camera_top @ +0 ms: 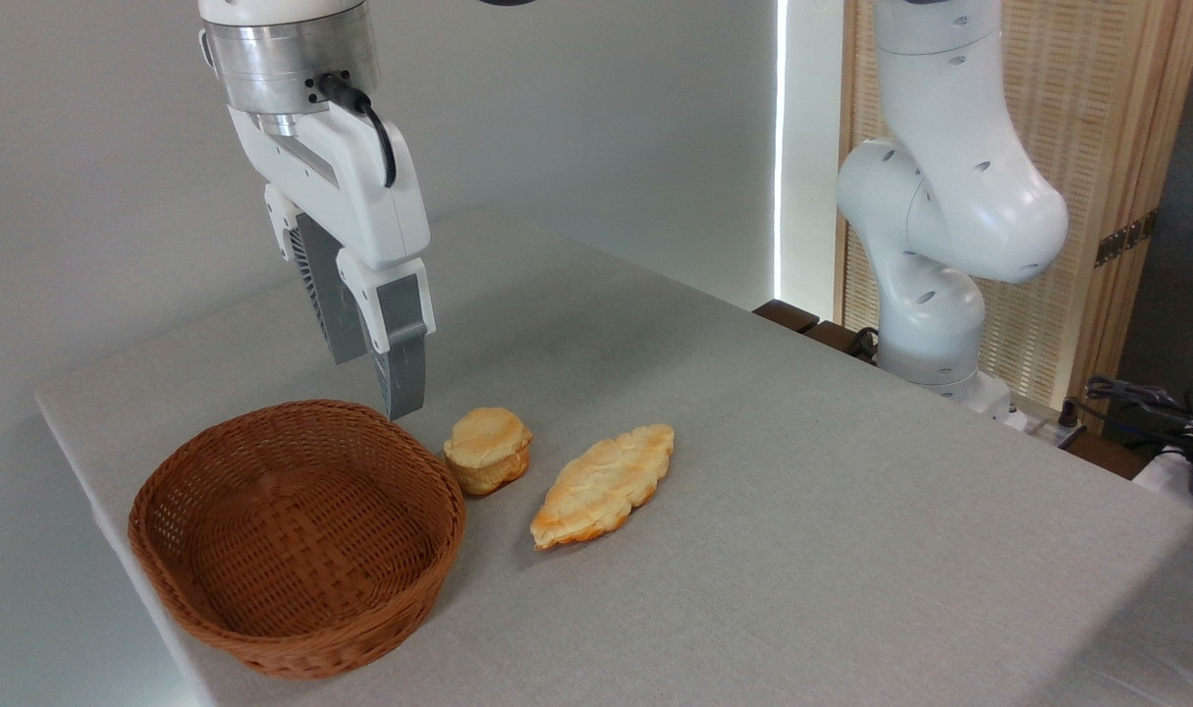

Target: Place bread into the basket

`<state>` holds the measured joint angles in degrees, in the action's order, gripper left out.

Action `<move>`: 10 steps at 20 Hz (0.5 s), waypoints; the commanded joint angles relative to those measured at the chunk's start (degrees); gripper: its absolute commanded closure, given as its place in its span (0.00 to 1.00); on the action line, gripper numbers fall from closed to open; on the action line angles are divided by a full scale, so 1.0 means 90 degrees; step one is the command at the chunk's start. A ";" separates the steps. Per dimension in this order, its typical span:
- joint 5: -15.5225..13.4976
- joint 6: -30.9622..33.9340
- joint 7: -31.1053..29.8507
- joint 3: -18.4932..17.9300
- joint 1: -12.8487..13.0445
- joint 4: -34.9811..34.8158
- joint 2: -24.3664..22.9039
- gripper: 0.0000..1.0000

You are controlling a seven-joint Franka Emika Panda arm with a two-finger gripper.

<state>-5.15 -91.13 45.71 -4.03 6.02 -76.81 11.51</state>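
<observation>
The bread (488, 449), a small chunky golden-tan bun with a paler top, sits on the grey table just right of the basket (297, 535). That basket is round, shallow, reddish-brown wicker, and nothing lies in it. My gripper (372, 378) hangs above the basket's far rim, up and to the left of the bun and apart from it. Its two grey fingers (402, 368) stand spread with nothing between them.
A longer flat leaf-shaped golden pastry (604, 484) lies right of the bun. The arm's white base (935, 295) stands at the table's far right edge, with cables (1136, 398) beyond it. The table's left edge runs close beside the basket.
</observation>
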 commanded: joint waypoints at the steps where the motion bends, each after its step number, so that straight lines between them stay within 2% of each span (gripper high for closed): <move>1: -0.0004 0.0077 -0.0060 -0.0001 0.0005 -0.0030 -0.0029 0.00; 10: -0.0004 0.0087 -0.0089 0.0018 0.0005 -0.0040 -0.0029 0.00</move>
<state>-5.15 -90.93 45.71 -3.97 6.09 -76.93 11.51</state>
